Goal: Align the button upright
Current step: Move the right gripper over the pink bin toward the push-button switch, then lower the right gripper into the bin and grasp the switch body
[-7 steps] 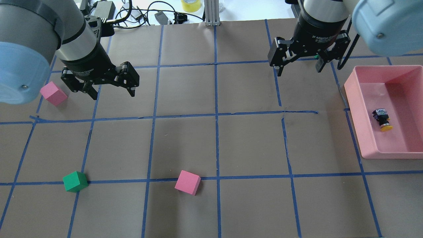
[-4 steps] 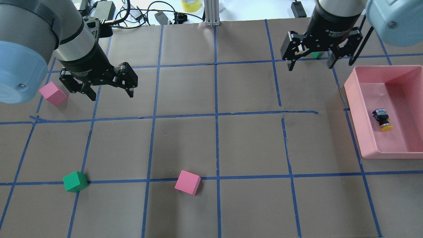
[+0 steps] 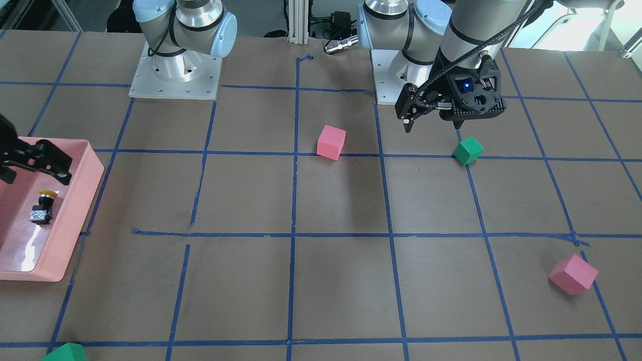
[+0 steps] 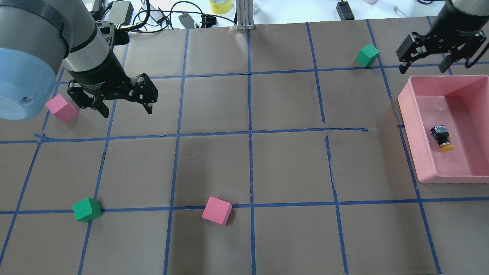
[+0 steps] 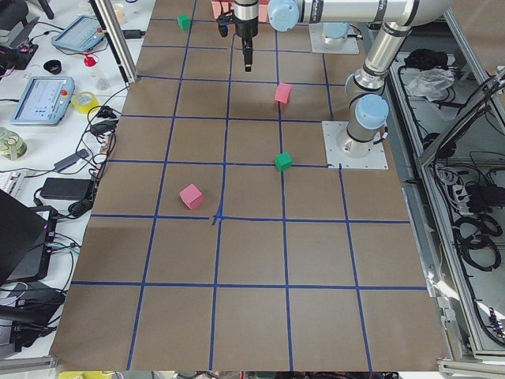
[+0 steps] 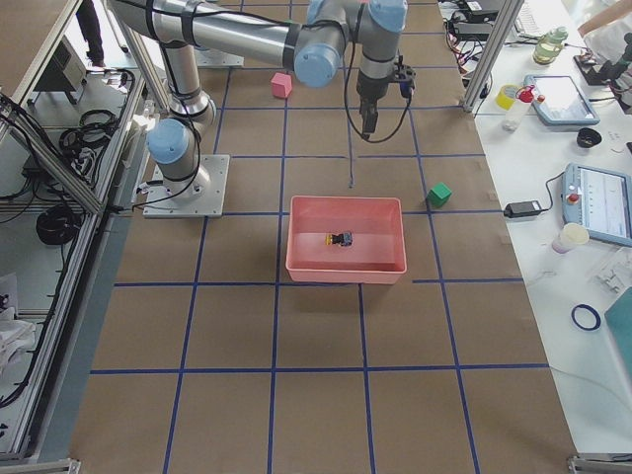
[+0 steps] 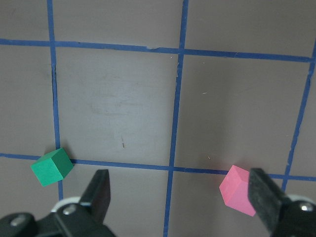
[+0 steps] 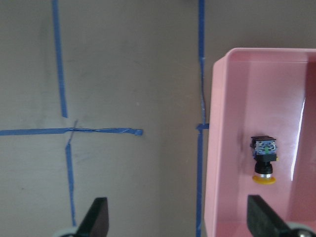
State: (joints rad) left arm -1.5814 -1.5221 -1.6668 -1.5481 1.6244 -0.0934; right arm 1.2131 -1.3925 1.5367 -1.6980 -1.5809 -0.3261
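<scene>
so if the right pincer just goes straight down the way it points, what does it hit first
Probably the pink tray. In the wrist view the right pincer straddles its side wall, one finger over brown paper, the other over the tray floor short of the button. Wall or floor first: depth unclear.

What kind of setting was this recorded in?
Probably a robotics lab: two robot arms bolted to a table gridded with blue tape, control tablets and cables alongside.
</scene>
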